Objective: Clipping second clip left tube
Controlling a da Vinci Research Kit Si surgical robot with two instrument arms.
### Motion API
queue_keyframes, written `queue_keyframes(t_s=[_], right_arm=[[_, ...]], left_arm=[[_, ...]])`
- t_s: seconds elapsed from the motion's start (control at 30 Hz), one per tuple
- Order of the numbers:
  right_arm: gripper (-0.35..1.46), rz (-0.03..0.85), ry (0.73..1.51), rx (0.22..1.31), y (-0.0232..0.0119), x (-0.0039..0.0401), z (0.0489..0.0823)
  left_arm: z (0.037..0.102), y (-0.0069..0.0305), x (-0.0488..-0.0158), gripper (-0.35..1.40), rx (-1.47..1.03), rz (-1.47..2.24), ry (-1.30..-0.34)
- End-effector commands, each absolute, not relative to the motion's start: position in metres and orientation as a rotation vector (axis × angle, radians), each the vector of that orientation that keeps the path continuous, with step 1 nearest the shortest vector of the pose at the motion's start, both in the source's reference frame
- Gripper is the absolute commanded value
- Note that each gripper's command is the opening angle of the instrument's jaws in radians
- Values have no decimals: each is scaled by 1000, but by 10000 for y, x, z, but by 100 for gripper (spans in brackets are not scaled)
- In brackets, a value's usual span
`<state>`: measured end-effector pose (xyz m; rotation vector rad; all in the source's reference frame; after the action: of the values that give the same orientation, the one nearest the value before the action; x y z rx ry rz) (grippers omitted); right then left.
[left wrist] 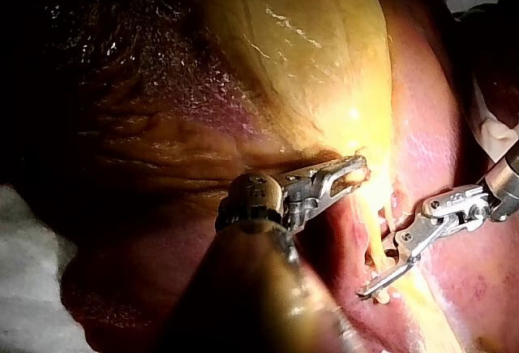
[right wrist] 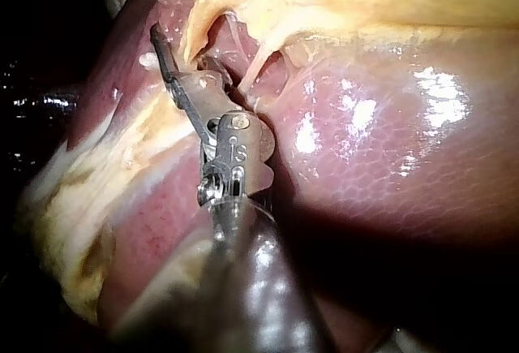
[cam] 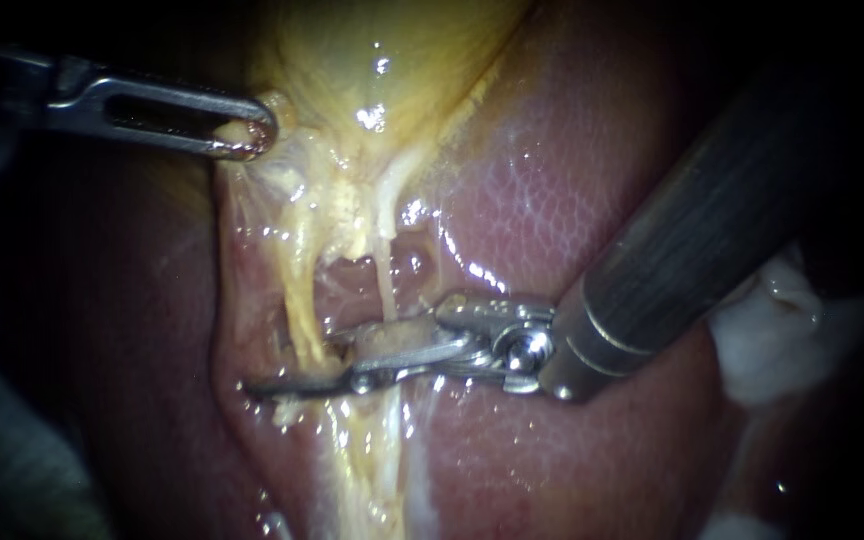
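My left instrument (cam: 249,136) comes in from the upper left, its jaws shut on a fold of pale tissue at the lower edge of the yellow gallbladder (cam: 392,60); the left wrist view shows the same hold (left wrist: 357,172). Two pale tubes run down from the gallbladder: the left tube (cam: 302,300) and the right tube (cam: 386,275). My right instrument (cam: 297,365) reaches across both tubes from the right. Its jaws stand a little apart, the long lower jaw in front of the left tube and the shorter upper jaw behind it. I see the whitish end of a clip by the jaw tip.
Pink liver (cam: 572,200) lies around the tubes and under the right instrument's shaft. White gauze (cam: 772,330) sits at the right edge behind that shaft. The left side of the endoscope view is dark.
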<state>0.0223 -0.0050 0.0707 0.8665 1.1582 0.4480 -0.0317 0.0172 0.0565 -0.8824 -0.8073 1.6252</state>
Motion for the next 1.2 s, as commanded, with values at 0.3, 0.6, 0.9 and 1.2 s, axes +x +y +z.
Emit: queue_keyframes(t_s=[0.3, 0.6, 0.9, 1.2], right_arm=[[50, 518, 1217, 817, -39, 229, 703], [50, 523, 1218, 820, -34, 219, 697], [50, 517, 1219, 850, -21, 199, 679], [49, 503, 1212, 894, -7, 182, 662]], left_arm=[[564, 172, -316, -35, -883, 1626, -808], [564, 172, -315, -35, -883, 1626, -809], [564, 172, -314, -35, -883, 1626, -810], [563, 172, -314, -35, -883, 1626, -810]])
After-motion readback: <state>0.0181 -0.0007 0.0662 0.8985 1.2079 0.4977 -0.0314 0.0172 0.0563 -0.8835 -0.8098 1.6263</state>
